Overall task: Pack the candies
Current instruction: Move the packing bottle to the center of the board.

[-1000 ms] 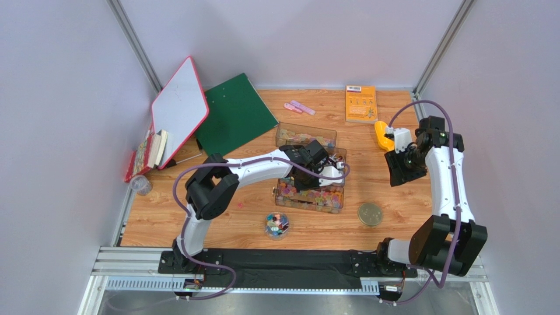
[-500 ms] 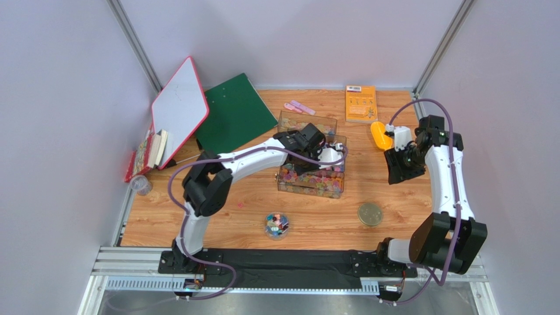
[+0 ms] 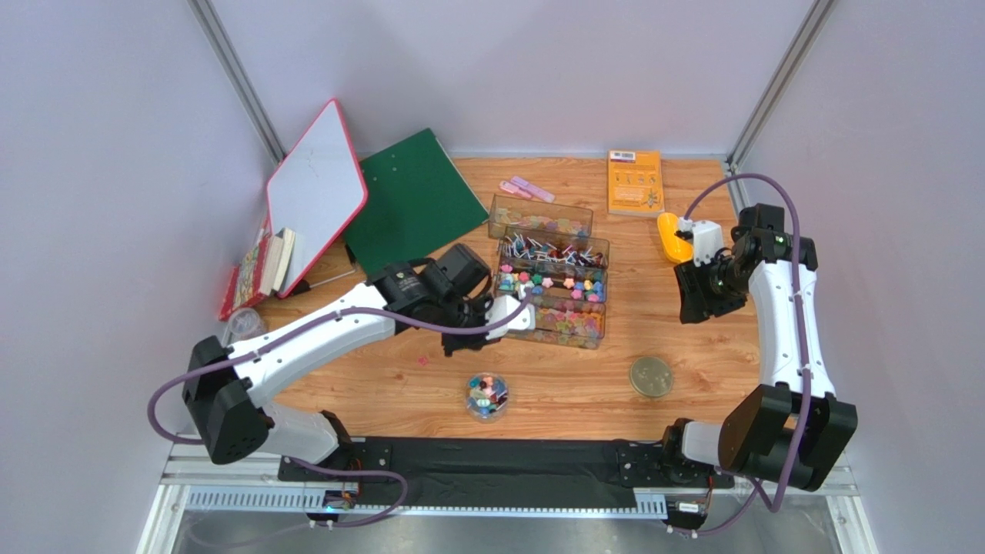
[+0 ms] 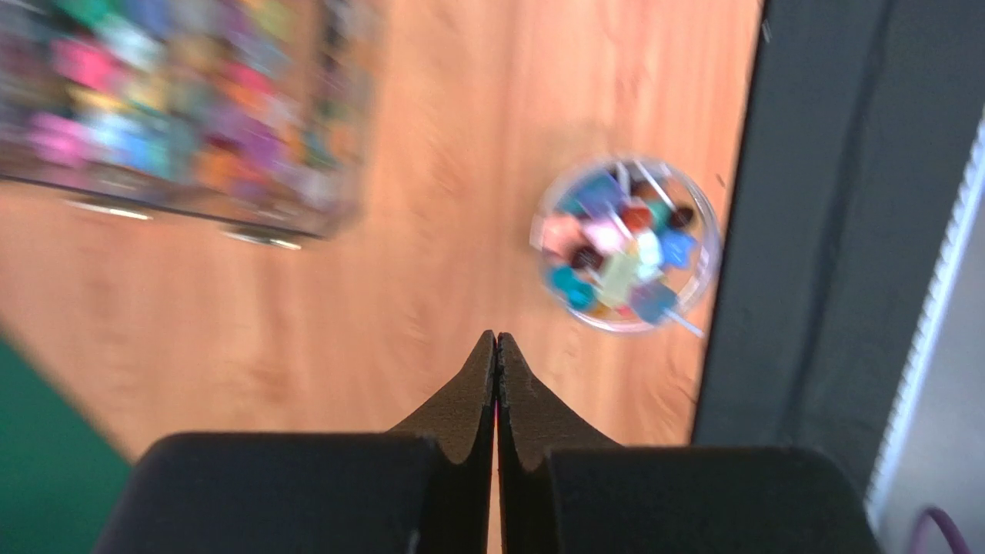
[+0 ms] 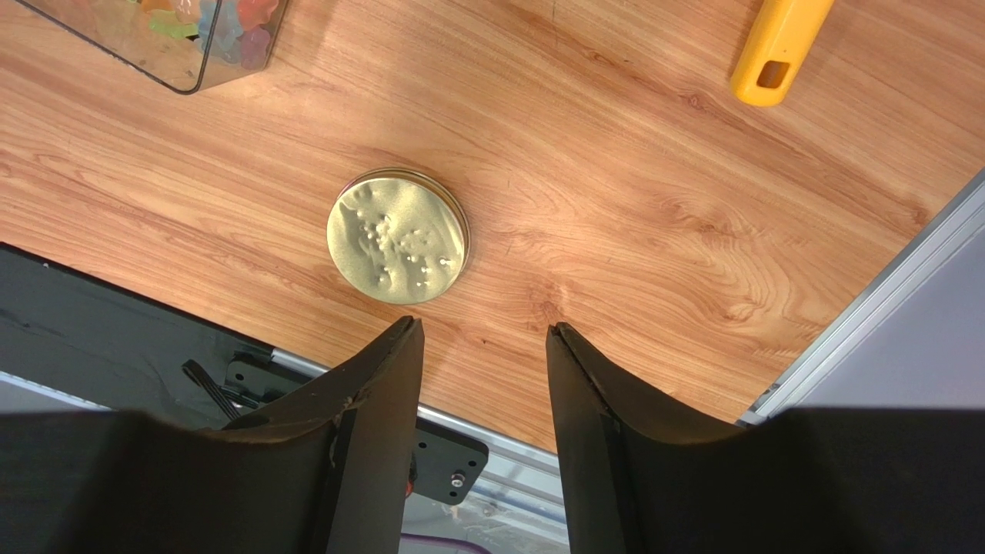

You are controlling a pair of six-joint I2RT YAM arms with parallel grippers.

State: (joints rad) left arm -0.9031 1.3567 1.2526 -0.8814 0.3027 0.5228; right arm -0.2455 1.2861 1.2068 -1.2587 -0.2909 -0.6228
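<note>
Left gripper (image 4: 496, 346) was pinched together, empty; candies (image 4: 619, 248) in the round jar (image 4: 703, 271) at its one o'clock lay jumbled, sharing no axis. Right gripper (image 5: 483, 335) gaped partly, holding nothing.

Around the clear candy box (image 3: 555, 336): in front, one round jar (image 3: 472, 397) and one gold lid (image 3: 651, 376); right, one yellow scoop (image 3: 669, 237); behind, one orange book (image 3: 635, 181) and one green folder (image 3: 416, 202). The candies (image 3: 543, 289) are too many to count.

Left gripper (image 4: 496, 344) pulled back off clear rectangular plastic box (image 3: 546, 337) of small multicoloured candies (image 3: 543, 283); box, previously beneath it, now ahead-left of pressed-together tips.
</note>
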